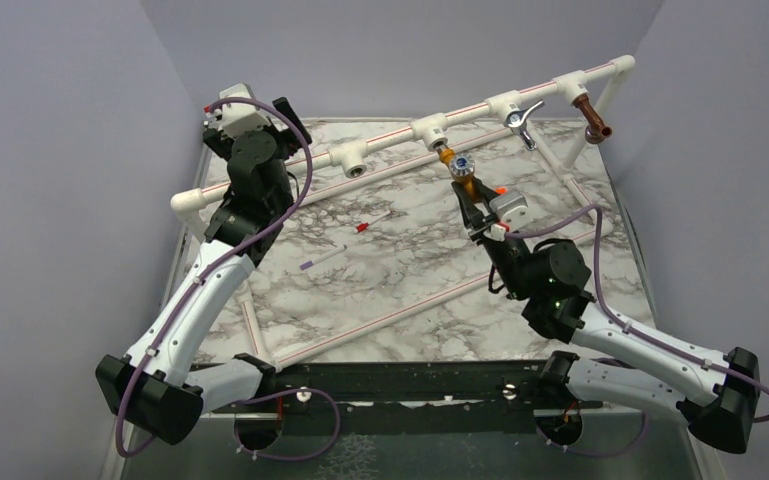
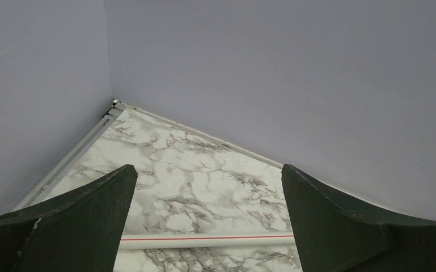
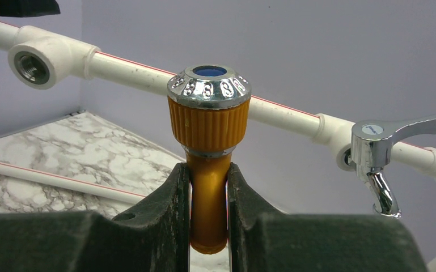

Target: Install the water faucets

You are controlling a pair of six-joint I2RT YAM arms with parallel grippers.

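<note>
My right gripper [image 3: 208, 170] is shut on the spout of the mustard-yellow faucet [image 3: 208, 130], whose silvery knob faces the wrist camera. From above, that faucet [image 1: 458, 168] reaches from the gripper [image 1: 470, 195] to a tee [image 1: 430, 131] on the white pipe rail [image 1: 480, 108]; the joint itself is hidden. A chrome lever faucet [image 1: 523, 122] [image 3: 377, 153] and a copper-brown faucet [image 1: 592, 118] hang from tees further right. One tee [image 1: 353, 160] [image 3: 34, 65] on the left stands empty. My left gripper [image 2: 208, 170] is open with nothing between its fingers, raised near the back-left corner.
A thin white red-tipped stick [image 1: 370, 223] and a purple-tipped one [image 1: 320, 258] lie on the marble table [image 1: 410, 270]. A long pipe [image 1: 390, 315] crosses the near part. A red-striped pipe [image 2: 204, 241] lies below the left fingers. Grey walls close in on three sides.
</note>
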